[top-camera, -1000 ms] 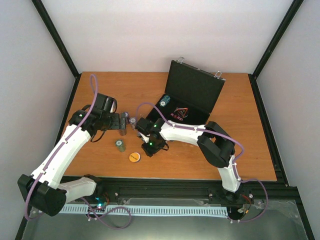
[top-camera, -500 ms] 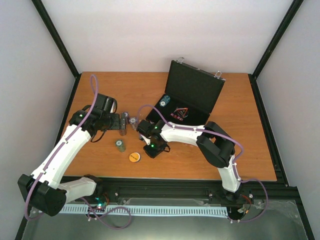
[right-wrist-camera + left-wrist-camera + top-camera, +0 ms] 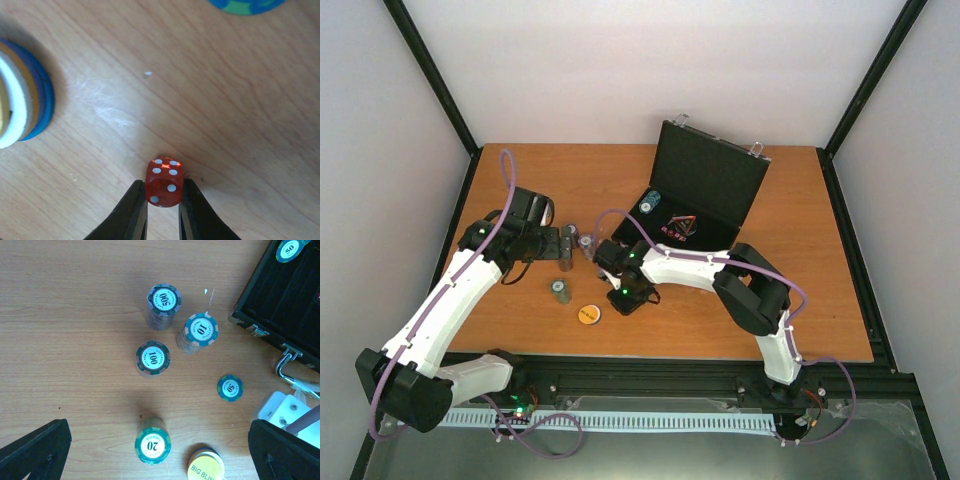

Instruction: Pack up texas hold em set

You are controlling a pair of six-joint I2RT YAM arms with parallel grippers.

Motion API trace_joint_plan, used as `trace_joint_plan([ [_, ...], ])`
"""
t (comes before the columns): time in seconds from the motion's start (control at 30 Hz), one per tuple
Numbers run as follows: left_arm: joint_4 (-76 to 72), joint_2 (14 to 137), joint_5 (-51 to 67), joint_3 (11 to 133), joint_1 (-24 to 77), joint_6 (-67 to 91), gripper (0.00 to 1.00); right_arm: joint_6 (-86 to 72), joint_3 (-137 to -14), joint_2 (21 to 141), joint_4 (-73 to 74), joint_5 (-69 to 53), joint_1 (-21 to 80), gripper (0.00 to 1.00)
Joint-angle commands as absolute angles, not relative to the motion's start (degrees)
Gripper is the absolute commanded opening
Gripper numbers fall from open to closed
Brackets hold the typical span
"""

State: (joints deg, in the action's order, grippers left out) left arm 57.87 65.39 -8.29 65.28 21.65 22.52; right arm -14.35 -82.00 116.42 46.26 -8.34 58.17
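The wooden table (image 3: 800, 310) bears black case (image 3: 715, 185), chip stacks (image 3: 153, 358), orange disc (image 3: 588, 314), red die (image 3: 163, 182).

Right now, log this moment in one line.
right gripper: shut on die, die on table | left gripper: open, over chip stacks | case: open

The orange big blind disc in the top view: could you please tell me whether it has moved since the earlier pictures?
No. The orange big blind disc lies exactly where it did, just beside the same chip stack.
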Motion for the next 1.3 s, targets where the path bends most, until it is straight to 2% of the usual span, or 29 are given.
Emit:
trace_joint_plan([
  [0.0,57.7,64.3,-8.3,65.6,21.5,23.5,1.0,-15.1,-83.5,112.7,47.3,-3.2,57.8,0.13],
  [0.37,57.1,64.2,-7.7,65.0,21.5,23.6,1.0,-16.9,-82.7,106.1,49.6,4.5,47.4,0.12],
  [0.53,57.3,64.5,-7.7,64.9,21.5,23.4,1.0,-15.7,-80.5,106.8,46.4,5.2,38.3,0.11],
  [0.73,57.6,65.7,-7.8,65.2,21.5,23.1,1.0,-14.6,-82.9,111.2,43.3,6.2,32.0,0.1],
  [1.27,56.6,69.7,-8.1,66.5,21.5,22.4,1.0,-12.6,-86.3,118.0,42.3,7.6,29.4,0.09],
])
